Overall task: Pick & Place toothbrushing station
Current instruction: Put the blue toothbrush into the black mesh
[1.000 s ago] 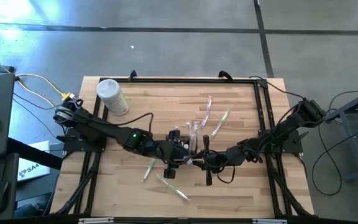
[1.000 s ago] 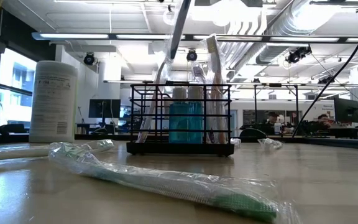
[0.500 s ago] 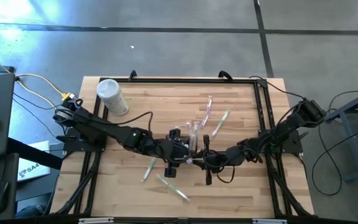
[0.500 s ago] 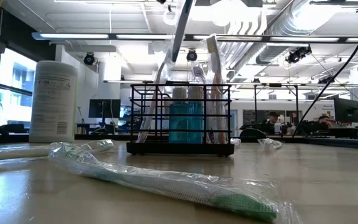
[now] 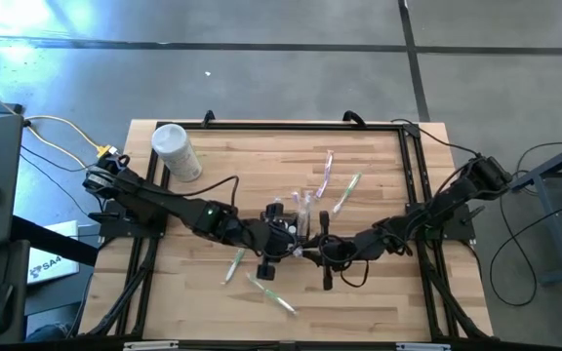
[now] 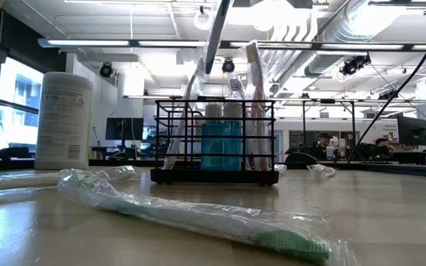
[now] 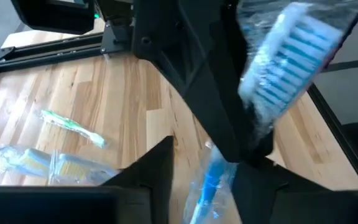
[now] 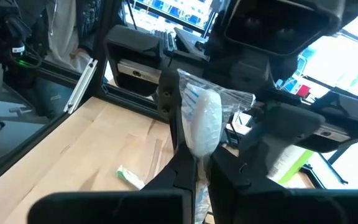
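The toothbrushing station, a black wire caddy, stands on the wooden table and holds two teal bottles and wrapped toothbrushes. Both grippers meet above it at the table's middle. My right gripper is shut on a wrapped toothbrush whose bristle head rises above its fingers. My left gripper is open, with one finger on each side of that toothbrush's blue handle. The brush head shows beyond the right gripper's dark body. In the low view a slanting grey handle comes down toward the caddy's top. My right gripper pinches the wrapped toothbrush between its two fingers, just below the head. The fingers come in level and lie across the brush. The brush is lifted clear of the table, head up. My left gripper: whether its fingers touch the handle's wrapper I cannot tell.
A white cylindrical container stands at the far left. Loose wrapped toothbrushes lie far right of the caddy and near its left. One of them fills the low view's foreground. A black frame borders the table.
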Controlling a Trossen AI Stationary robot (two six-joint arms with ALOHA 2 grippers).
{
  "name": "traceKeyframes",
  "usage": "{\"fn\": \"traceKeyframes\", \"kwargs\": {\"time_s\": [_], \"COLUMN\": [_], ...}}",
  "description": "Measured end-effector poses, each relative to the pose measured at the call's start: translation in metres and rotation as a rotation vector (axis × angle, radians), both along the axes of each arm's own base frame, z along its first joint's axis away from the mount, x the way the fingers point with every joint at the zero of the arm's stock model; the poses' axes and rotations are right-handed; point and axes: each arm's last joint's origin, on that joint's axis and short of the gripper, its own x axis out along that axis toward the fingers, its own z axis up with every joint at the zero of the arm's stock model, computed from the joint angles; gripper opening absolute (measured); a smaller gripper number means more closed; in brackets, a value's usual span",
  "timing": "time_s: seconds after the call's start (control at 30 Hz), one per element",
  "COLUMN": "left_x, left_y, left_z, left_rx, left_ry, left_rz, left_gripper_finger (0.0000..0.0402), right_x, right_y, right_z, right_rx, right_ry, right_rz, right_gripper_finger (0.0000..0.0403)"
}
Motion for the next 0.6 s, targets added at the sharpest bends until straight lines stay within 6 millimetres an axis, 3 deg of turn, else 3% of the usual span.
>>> {"fn": "traceKeyframes", "kwargs": {"time_s": [0.2,0.43,0.6], "left_x": [-0.001,-0.001,-0.001], "left_y": [0.0,0.0,0.001], "left_z": [-0.001,-0.001,-0.002], "left_rx": [0.034,0.041,0.044], "left_ry": [0.013,0.014,0.024], "left_rz": [-0.023,-0.019,-0.019], "left_gripper_finger": [0.0024,0.0023,0.0019], "right_x": [0.0,-0.002,-0.015], "right_y": [0.0,0.001,0.014], "right_z": [0.0,0.0,0.004], "right_rx": [0.007,0.013,-0.022], "right_ry": [0.003,-0.001,-0.021], "right_rz": [-0.007,-0.069,-0.186], "right_gripper_finger": [0.0039,0.0097,0.0157]}}
